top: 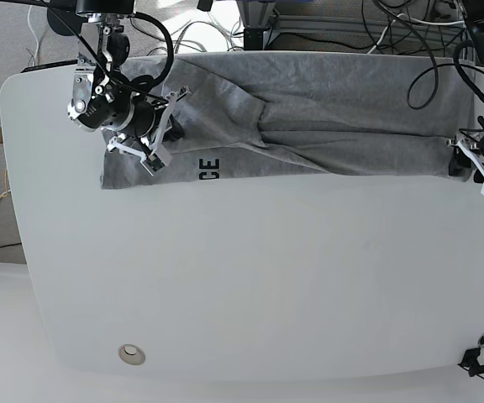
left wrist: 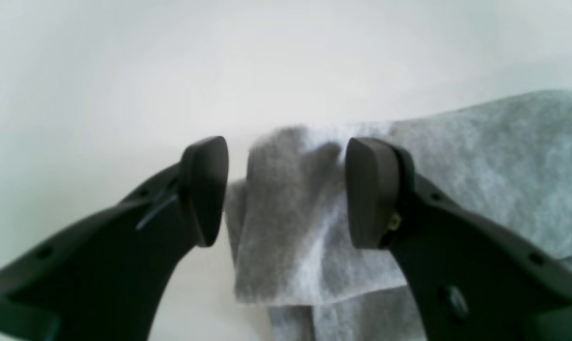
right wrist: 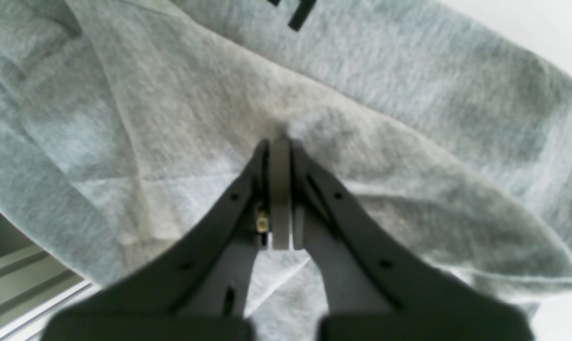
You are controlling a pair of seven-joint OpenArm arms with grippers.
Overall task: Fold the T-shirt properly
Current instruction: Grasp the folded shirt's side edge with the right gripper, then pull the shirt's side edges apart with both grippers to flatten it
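I find the T-shirt (top: 309,126) spread along the far edge of the white table (top: 250,277), its long axis running side to side between my two arms. My right gripper (right wrist: 280,142) is pinched tight on a raised ridge of fabric near the lettered end. My left gripper (left wrist: 286,189) stands wide, a loose grey corner lying between the fingers, ungripped. I judge the left must close there before any fold begins.
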